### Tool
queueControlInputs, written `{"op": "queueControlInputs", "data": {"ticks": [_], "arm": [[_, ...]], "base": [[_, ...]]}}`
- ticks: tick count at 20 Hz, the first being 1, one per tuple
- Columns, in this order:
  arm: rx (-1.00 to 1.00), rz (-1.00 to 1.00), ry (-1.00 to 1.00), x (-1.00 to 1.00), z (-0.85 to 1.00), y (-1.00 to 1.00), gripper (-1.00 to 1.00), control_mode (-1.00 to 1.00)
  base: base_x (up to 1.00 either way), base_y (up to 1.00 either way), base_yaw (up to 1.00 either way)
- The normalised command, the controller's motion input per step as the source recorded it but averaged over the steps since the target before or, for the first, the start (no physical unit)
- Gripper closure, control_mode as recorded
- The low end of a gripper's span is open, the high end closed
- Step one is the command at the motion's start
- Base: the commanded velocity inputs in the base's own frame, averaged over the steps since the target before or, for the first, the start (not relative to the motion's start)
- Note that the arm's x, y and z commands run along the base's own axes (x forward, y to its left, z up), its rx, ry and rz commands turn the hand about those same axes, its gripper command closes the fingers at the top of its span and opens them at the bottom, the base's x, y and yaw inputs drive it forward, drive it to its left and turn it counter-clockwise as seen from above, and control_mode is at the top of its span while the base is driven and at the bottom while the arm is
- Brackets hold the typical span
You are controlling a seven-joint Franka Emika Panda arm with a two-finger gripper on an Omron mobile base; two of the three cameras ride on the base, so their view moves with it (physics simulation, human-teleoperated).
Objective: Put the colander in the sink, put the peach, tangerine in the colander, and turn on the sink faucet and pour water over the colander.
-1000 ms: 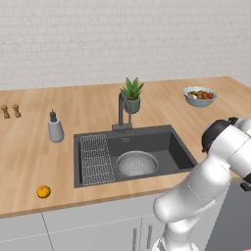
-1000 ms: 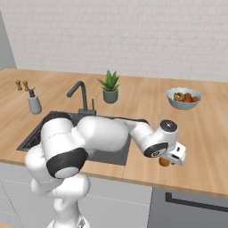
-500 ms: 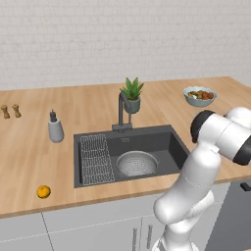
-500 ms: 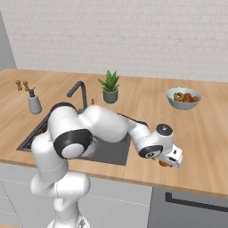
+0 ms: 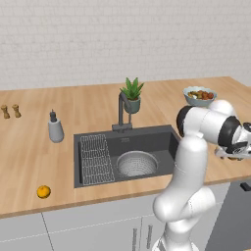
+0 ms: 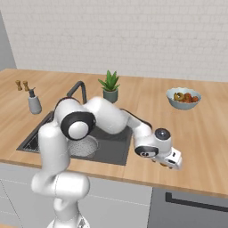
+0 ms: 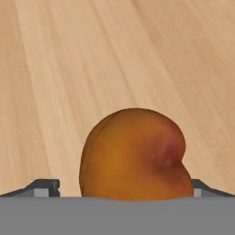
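The silvery colander (image 5: pixel 137 163) sits in the dark sink (image 5: pixel 162 141), below the slim faucet (image 5: pixel 121 110); no water runs. In the hand view the dull orange, red-tinged peach (image 7: pixel 135 153) lies on the wooden counter. My gripper (image 7: pixel 123 186) is open, with one fingertip on each side of the peach and a gap on the left. My gripper (image 6: pixel 168 162) hangs low over the counter right of the sink, near the front edge. The bright tangerine (image 5: pixel 43 191) rests on the counter front left of the sink.
A wire rack (image 5: pixel 95 159) fills the sink's left side. A fruit bowl (image 5: pixel 200 95) stands at the back right and a potted plant (image 5: pixel 131 95) behind the faucet. A soap dispenser (image 5: pixel 55 128) and two small shakers (image 5: pixel 10 111) are at the left.
The arm's elbow and upper links have swung round toward the sink, while the hand stays low over the peach. The jaws stay wide open.
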Motion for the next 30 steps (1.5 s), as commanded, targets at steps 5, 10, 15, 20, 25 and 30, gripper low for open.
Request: {"op": "queueControlInputs", "data": {"ticks": [5, 10, 15, 20, 25, 30], "arm": [[0.00, 0.01, 0.00, 0.09, -0.12, -0.29, -1.00, -1.00], [0.00, 0.03, 0.00, 0.08, -0.17, -0.11, 1.00, -1.00], [0.00, 0.03, 0.05, 0.01, -0.31, 0.02, 1.00, -1.00], [0.00, 0.03, 0.05, 0.00, -0.26, 0.31, 1.00, -1.00], [0.00, 0.04, 0.00, -0.15, 0.07, 0.95, 1.00, -1.00], [0.00, 0.05, 0.00, -0.07, 0.18, 1.00, 1.00, -1.00]], "base": [[0.00, 0.00, 0.00], [0.00, 0.00, 0.00], [0.00, 0.00, 0.00], [0.00, 0.00, 0.00], [0.00, 0.00, 0.00], [0.00, 0.00, 0.00]]}}
